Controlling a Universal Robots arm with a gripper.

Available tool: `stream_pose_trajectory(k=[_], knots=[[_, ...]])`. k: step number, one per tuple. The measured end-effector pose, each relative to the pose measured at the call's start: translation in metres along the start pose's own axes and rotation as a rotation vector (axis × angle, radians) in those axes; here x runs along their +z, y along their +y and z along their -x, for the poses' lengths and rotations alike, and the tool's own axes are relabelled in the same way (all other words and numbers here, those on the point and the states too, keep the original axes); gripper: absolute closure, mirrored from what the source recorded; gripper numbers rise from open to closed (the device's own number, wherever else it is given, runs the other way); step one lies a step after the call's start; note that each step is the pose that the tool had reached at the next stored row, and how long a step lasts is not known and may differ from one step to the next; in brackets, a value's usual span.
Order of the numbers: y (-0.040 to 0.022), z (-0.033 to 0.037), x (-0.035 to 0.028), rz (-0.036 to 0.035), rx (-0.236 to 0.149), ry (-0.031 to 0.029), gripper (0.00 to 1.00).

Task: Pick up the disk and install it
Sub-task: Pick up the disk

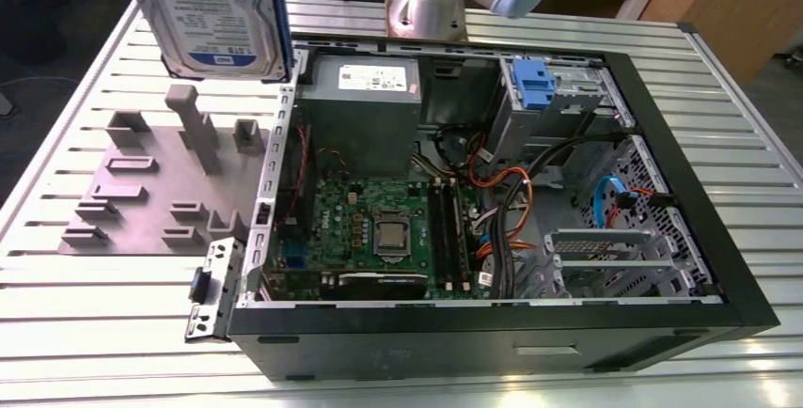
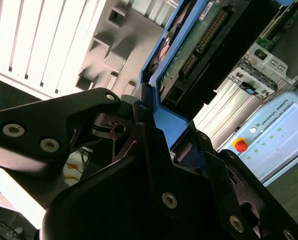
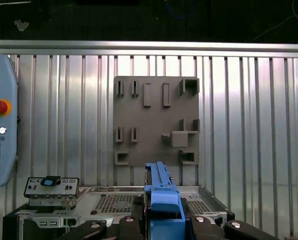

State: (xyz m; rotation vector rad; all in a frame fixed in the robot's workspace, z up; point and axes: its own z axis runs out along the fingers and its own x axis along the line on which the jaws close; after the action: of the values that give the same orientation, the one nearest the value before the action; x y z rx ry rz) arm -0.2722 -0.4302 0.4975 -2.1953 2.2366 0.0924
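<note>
We find the gripper (image 2: pixel 156 135) clamped on the blue carrier edge of the disk (image 2: pixel 189 50), with a black finger on either side, as the second wrist view shows. In the exterior view the disk (image 1: pixel 213 13) hangs upright in free air, label facing outward, above the grey fixture plate (image 1: pixel 150 192) on the slatted table (image 1: pixel 75 314). Its lower edge stands apart from the plate's pegs. The open computer case (image 1: pixel 709 192) lies toward the exterior view's right, with its side wall just beside the plate's edge.

label (image 1: pixel 201 4) on disk (image 1: pixel 216 18), box sticker (image 1: pixel 376 77) (neither legible)
</note>
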Motion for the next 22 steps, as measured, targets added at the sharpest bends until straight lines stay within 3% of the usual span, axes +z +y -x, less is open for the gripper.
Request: stream_pose_trajectory(k=[3,6,11,13,22], knots=[[-0.0106,-0.0006,0.0000,0.0000,0.000,-0.0001,0.64],[-0.0130,-0.0029,0.0001,0.0002,0.000,-0.0001,0.64],[-0.0155,-0.0127,0.0003,0.0002,0.000,0.0000,0.64],[-0.0195,-0.0139,0.0005,0.0001,0.000,-0.0001,0.64],[-0.0565,-0.0145,0.0006,0.0002,0.000,0.0000,0.64]])
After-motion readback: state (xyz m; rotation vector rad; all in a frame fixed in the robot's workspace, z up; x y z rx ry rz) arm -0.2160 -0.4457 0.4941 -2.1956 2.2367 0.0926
